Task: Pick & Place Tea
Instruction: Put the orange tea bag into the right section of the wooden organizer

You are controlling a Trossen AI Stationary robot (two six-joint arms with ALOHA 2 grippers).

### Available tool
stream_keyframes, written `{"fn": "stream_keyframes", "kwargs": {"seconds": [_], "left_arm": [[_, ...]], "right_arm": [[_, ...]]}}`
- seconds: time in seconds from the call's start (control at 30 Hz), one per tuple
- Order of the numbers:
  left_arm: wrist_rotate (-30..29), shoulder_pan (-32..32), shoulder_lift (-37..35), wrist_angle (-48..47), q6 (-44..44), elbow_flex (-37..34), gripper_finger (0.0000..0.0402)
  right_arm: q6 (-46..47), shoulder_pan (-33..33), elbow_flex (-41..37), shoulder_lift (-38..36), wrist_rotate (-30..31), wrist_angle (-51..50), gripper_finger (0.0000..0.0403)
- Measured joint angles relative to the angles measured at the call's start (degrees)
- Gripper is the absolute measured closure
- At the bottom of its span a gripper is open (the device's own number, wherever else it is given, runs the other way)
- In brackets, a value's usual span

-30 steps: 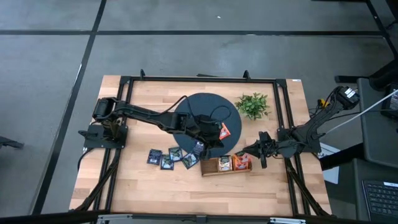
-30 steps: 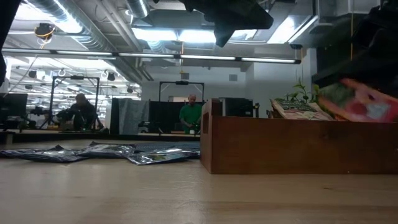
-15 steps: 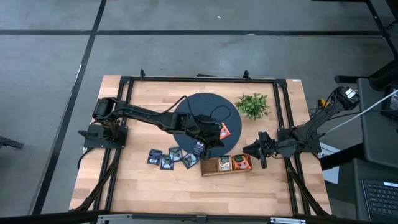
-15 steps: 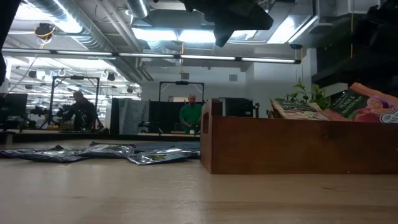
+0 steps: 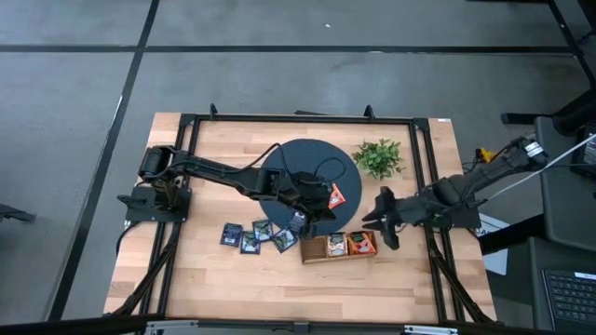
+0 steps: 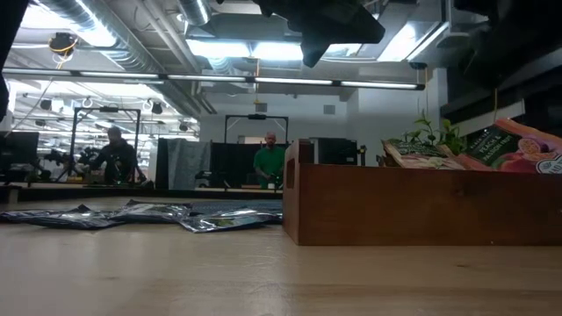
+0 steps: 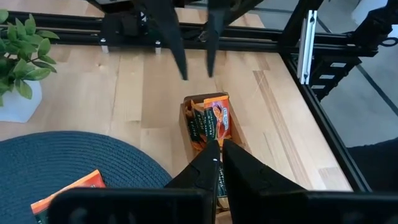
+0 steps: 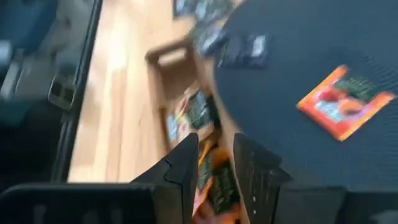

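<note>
Tea sachets stand in the wooden tray (image 5: 338,247), beige and orange-red ones, leaning out over its rim (image 6: 514,145). Several dark sachets (image 5: 256,236) lie flat on the table left of the tray. One orange-red sachet (image 5: 337,195) and a dark one (image 8: 245,50) lie on the round dark mat (image 5: 312,167). My left gripper (image 7: 216,149) is shut and hovers over the mat's near edge, just behind the tray. My right gripper (image 5: 382,216) is open and empty, raised beside the tray's right end; its fingers (image 7: 178,53) show apart in the left wrist view.
A small green plant in a white pot (image 5: 378,156) stands on the table right of the mat. Black metal frame rails (image 5: 424,177) run along the table's sides. Bare wood lies near the front edge (image 5: 279,288). People are in the room beyond (image 6: 268,162).
My right gripper has risen a little beside the tray's right compartment. An orange-red sachet that was in motion over the tray's right end now leans still in that compartment.
</note>
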Motion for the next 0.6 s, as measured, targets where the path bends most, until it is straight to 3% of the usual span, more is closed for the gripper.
{"fn": "stream_keyframes", "kwargs": {"seconds": [0.23,0.6], "left_arm": [[0.0,0.0,0.0,-0.07,-0.02,0.02,0.0386],[-0.07,0.0,0.0,-3.01,-0.02,0.02,0.0386]], "right_arm": [[-6.35,-4.95,7.66,11.38,-14.59,-5.51,0.0298],[-6.05,-7.43,9.12,19.67,-18.62,-8.7,0.0298]]}}
